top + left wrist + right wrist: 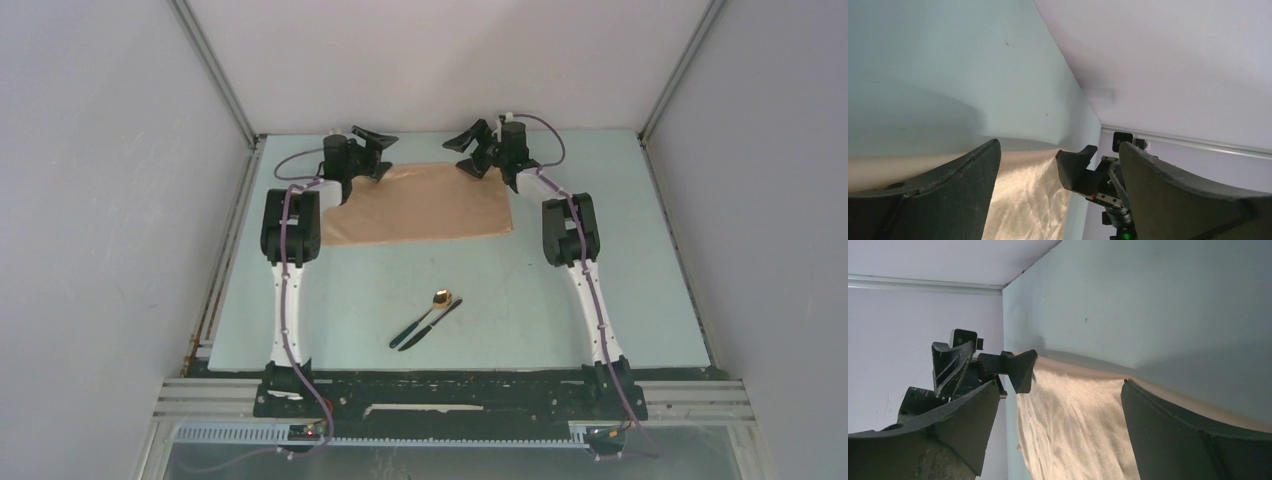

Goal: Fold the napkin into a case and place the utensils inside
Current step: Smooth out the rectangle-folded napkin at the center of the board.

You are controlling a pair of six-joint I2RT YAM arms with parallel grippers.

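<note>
Peach-tan napkin [430, 205] lies flat as a broad rectangle on the far half of the pale green table [600, 300], its long edges running left to right. From above, the left gripper [383, 152] hangs at the cloth's far-left corner and the right gripper [464, 155] hangs over the far edge near the right corner, so the two face each other along that edge. Both stand with jaws spread wide and grip nothing. The left arm's elbow covers the napkin's near-left corner in that view.

Only the overhead camera shows the utensils. The spoon [420, 319] points its gold bowl toward the napkin and its dark handle toward the arm bases. The slim dark knife [440, 318] lies just beside it on the right, roughly parallel, touching or nearly so. Both rest on bare table, well apart from the napkin and between the two arms.

The wrist cameras give what the top view cannot: the cloth from close up. In the left wrist view two dark fingers [953, 185] frame the shiny fabric running away beneath them, and the other arm's open pincer shows just past the gap. The right wrist view mirrors this, with weave and soft wrinkles visible between its fingers [1188, 435] and the left arm's pincer opposite. Neither view lets me tell whether any fingertip touches the fabric.
</note>
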